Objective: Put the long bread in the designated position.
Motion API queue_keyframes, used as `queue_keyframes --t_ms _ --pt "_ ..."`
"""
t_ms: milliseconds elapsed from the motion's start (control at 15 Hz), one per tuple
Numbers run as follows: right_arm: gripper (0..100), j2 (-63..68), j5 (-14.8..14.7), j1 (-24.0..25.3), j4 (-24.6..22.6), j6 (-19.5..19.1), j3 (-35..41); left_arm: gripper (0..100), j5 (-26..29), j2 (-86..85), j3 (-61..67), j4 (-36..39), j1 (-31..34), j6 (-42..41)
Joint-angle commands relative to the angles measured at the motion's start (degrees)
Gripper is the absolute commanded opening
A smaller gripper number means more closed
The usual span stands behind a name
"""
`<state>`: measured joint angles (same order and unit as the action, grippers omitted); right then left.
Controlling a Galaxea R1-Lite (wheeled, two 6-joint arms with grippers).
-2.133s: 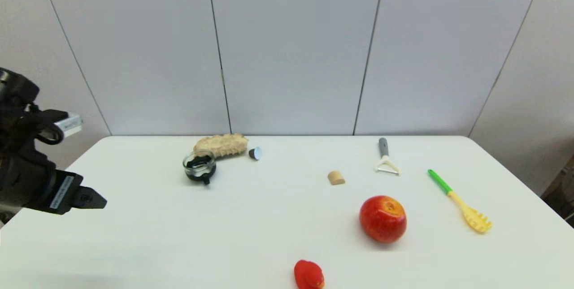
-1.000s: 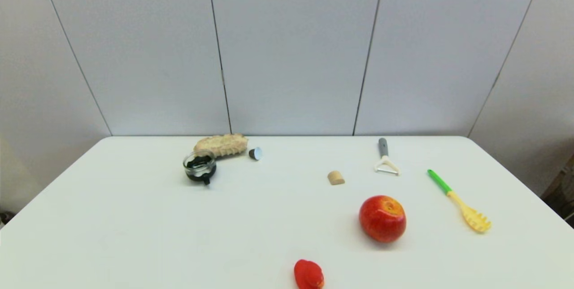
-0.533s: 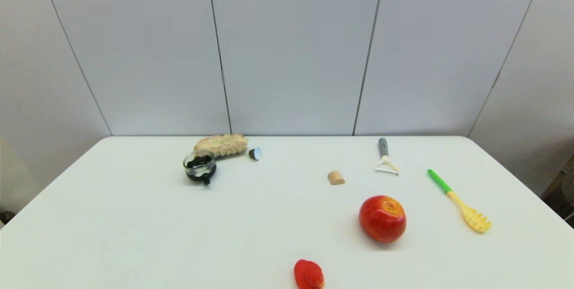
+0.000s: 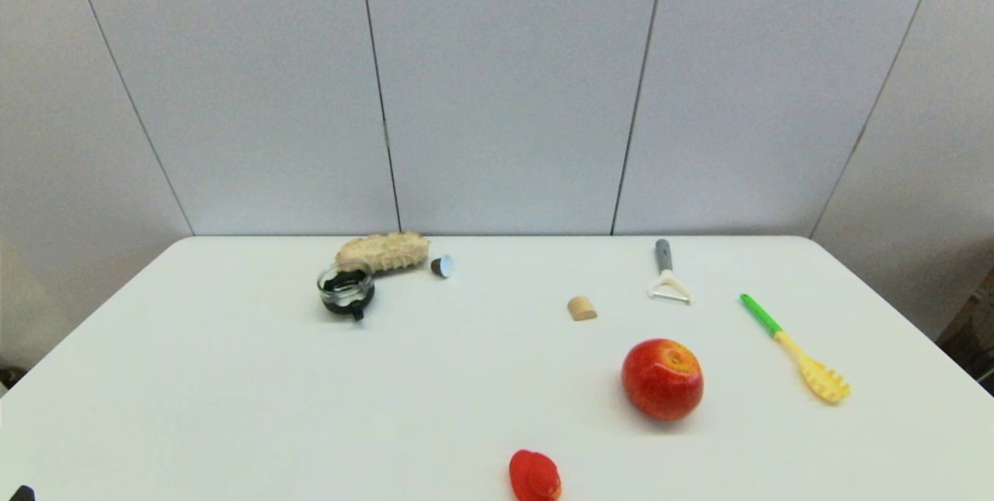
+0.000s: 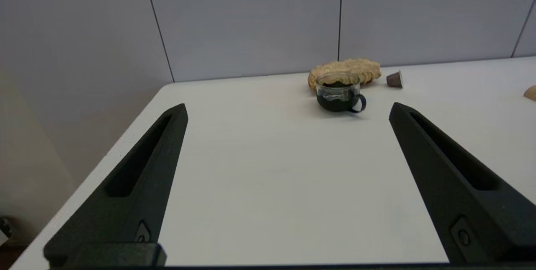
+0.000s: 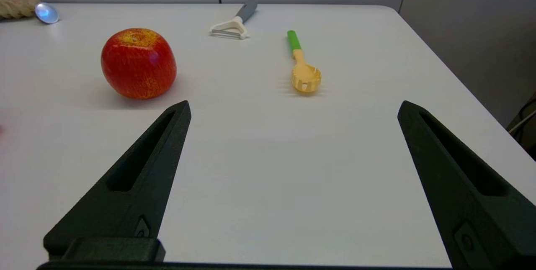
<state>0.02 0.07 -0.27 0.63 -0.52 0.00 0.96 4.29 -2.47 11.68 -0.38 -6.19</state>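
Long bread [image 4: 383,252] behind glass cup [image 4: 345,288]; wrist cameras alone show left end effector [image 5: 287,109] and right end effector [image 6: 293,106] spread wide, apparently empty.

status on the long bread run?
Left hand open, empty, near table's left edge. Right hand open, parked. Long bread at far edge, ungrasped. Glass cup directly in front.

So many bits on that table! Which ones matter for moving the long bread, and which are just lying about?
Part of the job:
long bread
left gripper, jaws open

Just lying about:
glass cup
small capsule
cork block
peeler
pasta spoon
apple
red toy
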Motion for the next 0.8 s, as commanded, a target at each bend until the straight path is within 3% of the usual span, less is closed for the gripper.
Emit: queue_keyframes --t_ms 67,467,800 --pt "100 0.06 0.01 0.00 -0.02 0.00 0.00 100 0.36 -4.29 2.56 -2.27 0.03 -0.05" --pt "100 -0.02 0.10 0.00 -0.02 0.00 0.00 100 0.27 -4.29 2.56 -11.41 0.03 0.30" --pt "100 -0.02 0.01 0.00 -0.02 0.00 0.00 100 0.36 -4.29 2.56 -11.77 0.03 2.24"
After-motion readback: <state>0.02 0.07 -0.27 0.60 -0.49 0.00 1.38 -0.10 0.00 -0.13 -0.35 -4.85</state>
